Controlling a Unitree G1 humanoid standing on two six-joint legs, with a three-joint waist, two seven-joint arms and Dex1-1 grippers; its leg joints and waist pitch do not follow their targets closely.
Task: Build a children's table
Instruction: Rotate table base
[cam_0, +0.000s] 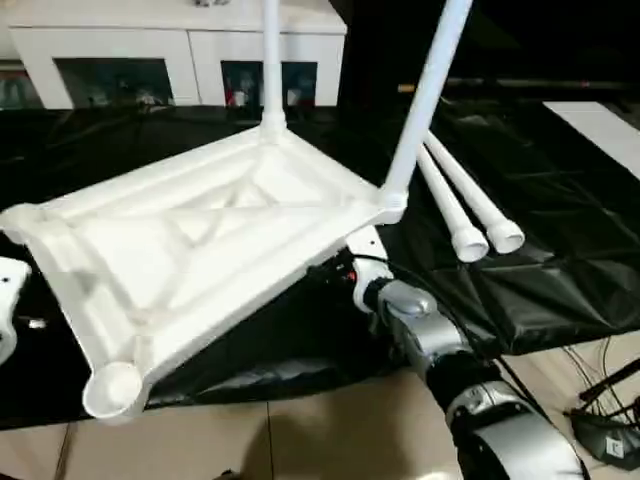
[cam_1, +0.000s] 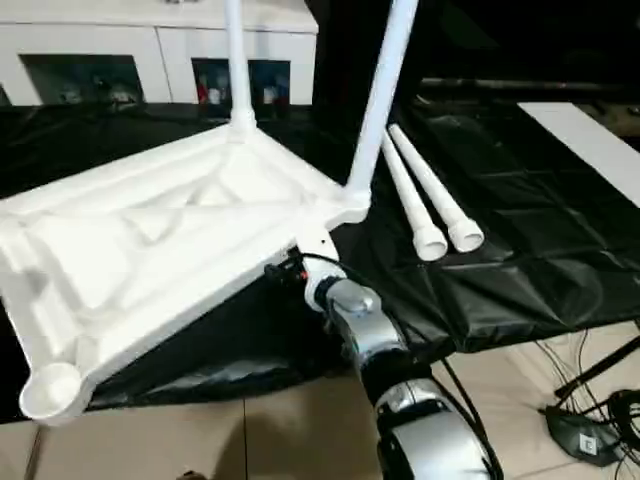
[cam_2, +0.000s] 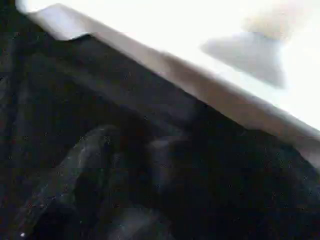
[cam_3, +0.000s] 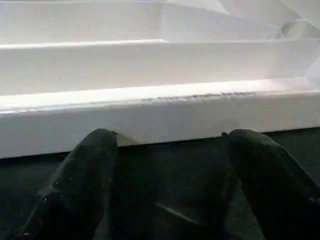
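Left eye view: the children's table (cam_0: 200, 250) lies upside down and tilted on the large black-sheeted table (cam_0: 560, 250), its ribbed underside facing up and one empty round corner socket (cam_0: 115, 385) hanging over the near edge of the black sheet. Two white legs stand in the far corner sockets: one leg (cam_0: 271, 60) near the middle of the far side, the other leg (cam_0: 425, 100) at the right corner, leaning slightly. Two loose legs (cam_0: 465, 205) lie side by side on the black sheet just right of the tabletop, their wider ends toward the near edge.

The right gripper (cam_3: 170, 145) sits at the near long edge of the tabletop, its two black fingers (cam_3: 90, 165) spread wide with the white rim just ahead of their tips, holding nothing. Whether the left gripper is spread or closed cannot be told from the blurred left wrist view.

A white glass-door cabinet (cam_0: 180, 60) stands beyond the far edge. No writing can be read anywhere.
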